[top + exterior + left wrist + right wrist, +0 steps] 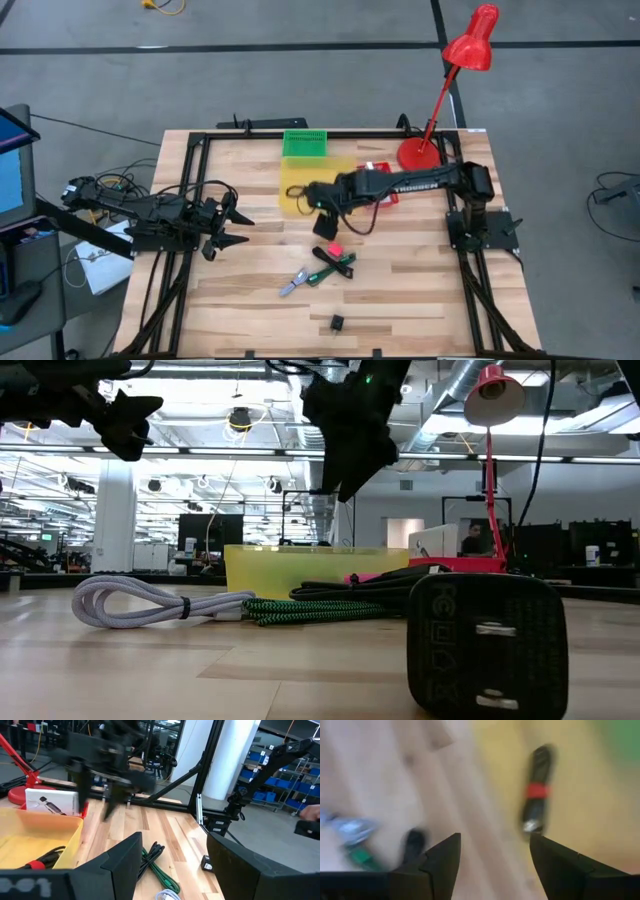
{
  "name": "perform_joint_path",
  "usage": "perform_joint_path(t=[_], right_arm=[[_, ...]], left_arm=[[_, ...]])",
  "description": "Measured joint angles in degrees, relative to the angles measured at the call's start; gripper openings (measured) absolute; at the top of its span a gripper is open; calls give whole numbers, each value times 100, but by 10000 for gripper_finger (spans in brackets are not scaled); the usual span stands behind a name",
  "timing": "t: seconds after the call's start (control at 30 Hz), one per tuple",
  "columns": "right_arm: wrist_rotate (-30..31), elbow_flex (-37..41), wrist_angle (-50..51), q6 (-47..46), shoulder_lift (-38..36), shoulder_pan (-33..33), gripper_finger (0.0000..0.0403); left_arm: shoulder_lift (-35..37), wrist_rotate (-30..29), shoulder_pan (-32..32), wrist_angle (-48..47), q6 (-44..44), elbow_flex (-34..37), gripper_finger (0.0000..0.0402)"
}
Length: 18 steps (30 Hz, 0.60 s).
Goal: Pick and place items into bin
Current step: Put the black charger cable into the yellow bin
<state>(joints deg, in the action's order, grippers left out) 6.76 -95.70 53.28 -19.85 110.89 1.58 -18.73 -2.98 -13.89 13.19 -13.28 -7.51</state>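
Note:
A black cable with a red band lies on the floor of the yellow bin (296,178); it also shows in the left wrist view as a coiled cable. My right gripper (495,840) hangs open above the bin's near edge, nothing between its fingers. On the table nearer the front lie a pink piece (335,247), a green-and-black cable (335,263), a white cable (293,285) and a black plug (338,322). A white carded package (52,802) stands by the bin's right side. My left gripper (243,231) waits open at the table's left.
A green basket (305,143) sits behind the bin at the far edge. A red desk lamp (425,150) stands at the far right. A black frame (200,140) runs around the tabletop. Bare wood lies left and right of the loose items near the front.

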Motion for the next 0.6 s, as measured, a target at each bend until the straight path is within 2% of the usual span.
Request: perform_joint_path(t=[0.27, 0.6], right_arm=[[-83, 57, -1, -425, -2, 789, 214], [281, 59, -519, -724, 0, 1507, 195]], left_arm=[[-1, 0, 0, 0, 0, 0, 215], [1, 0, 0, 0, -2, 0, 215]])
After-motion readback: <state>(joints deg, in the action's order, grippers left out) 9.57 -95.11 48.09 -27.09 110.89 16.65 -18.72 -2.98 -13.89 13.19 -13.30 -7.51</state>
